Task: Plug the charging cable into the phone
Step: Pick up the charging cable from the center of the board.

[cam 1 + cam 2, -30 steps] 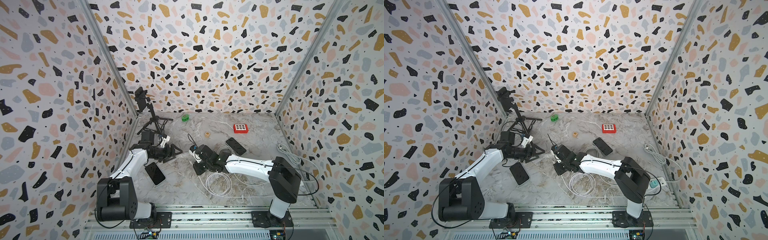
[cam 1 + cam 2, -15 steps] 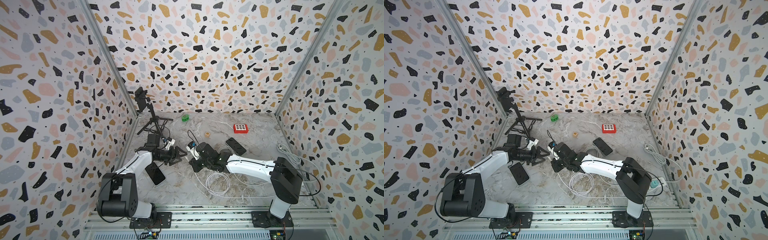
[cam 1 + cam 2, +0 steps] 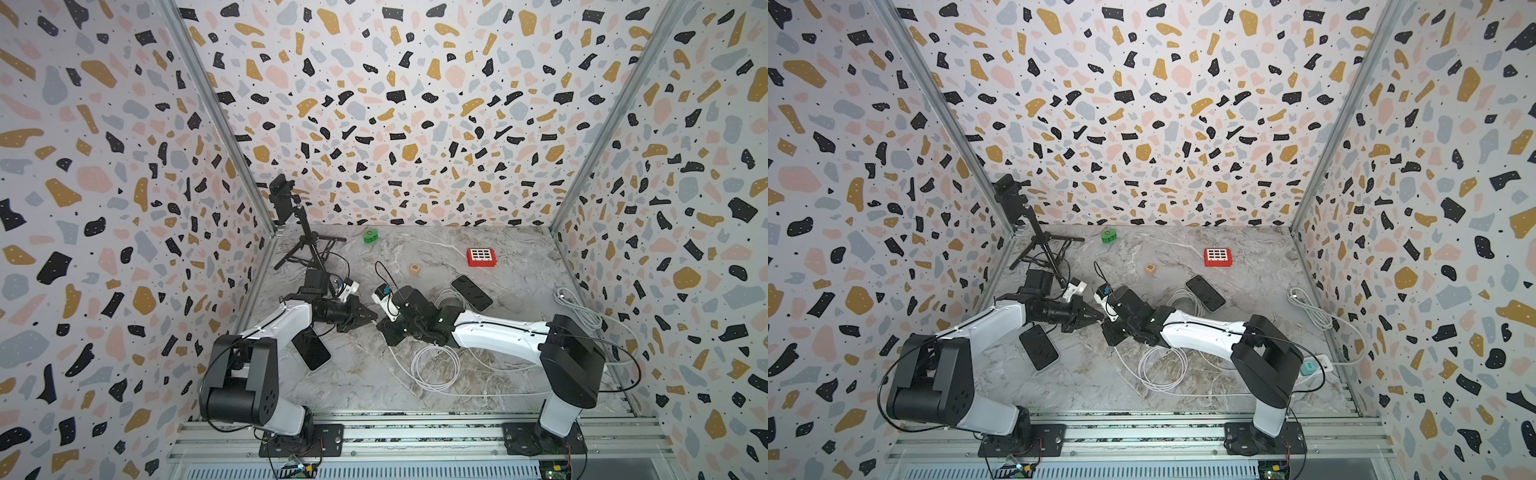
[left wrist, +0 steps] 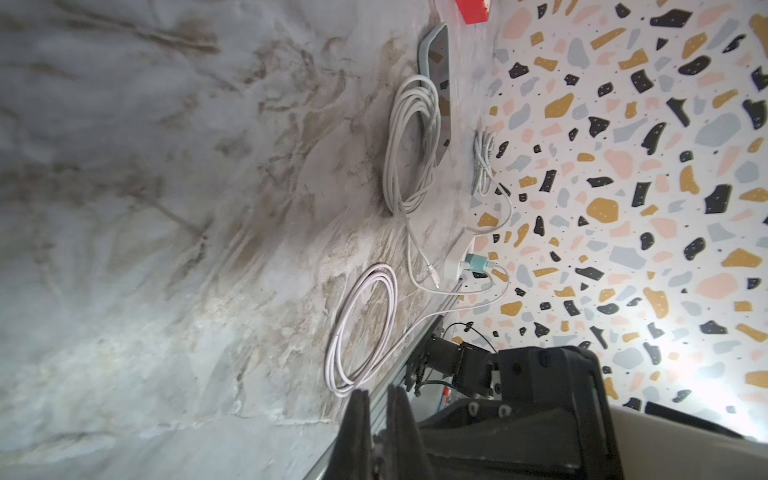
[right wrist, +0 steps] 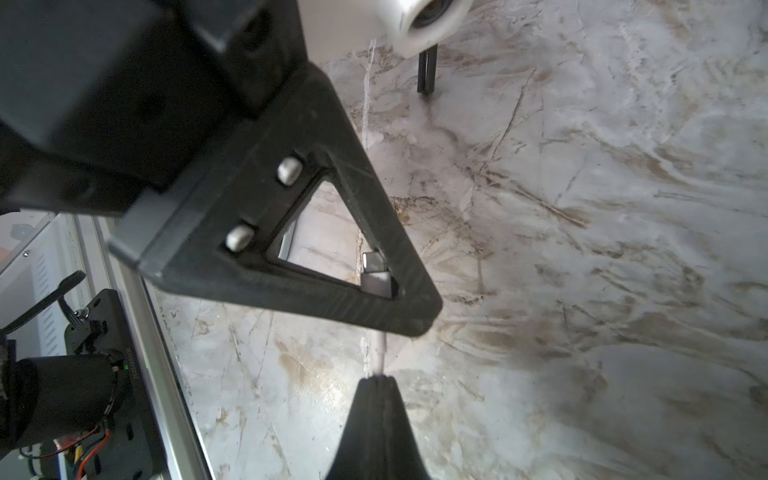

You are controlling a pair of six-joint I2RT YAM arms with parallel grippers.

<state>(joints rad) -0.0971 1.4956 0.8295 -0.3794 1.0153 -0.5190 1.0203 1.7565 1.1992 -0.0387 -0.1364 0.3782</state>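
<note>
Tripod: you see it standing in the back left corner of the table, with a dark flat thing clipped on top.
Near phone: it lies flat on the table with a dark screen, partly under your left arm.
Left gripper: its fingers are squeezed together on the plug. It sits a little right of the near phone, and the plug is apart from that phone.
Right gripper: it points at your left one, tips nearly meeting. Its fingers are pressed together on the white cable just behind the plug.
Charging cable: the rest lies in a loose round coil on the table, in front of your right arm.
Green ring: it sits by the back wall.
Wooden block: it sits behind your right gripper, well apart.
Far phone: it lies flat behind your right arm, with a white cord bundle touching one long side.
Red block: it sits behind the far phone.
Power strip: it lies at the right edge, with a teal charger plugged in.
</note>
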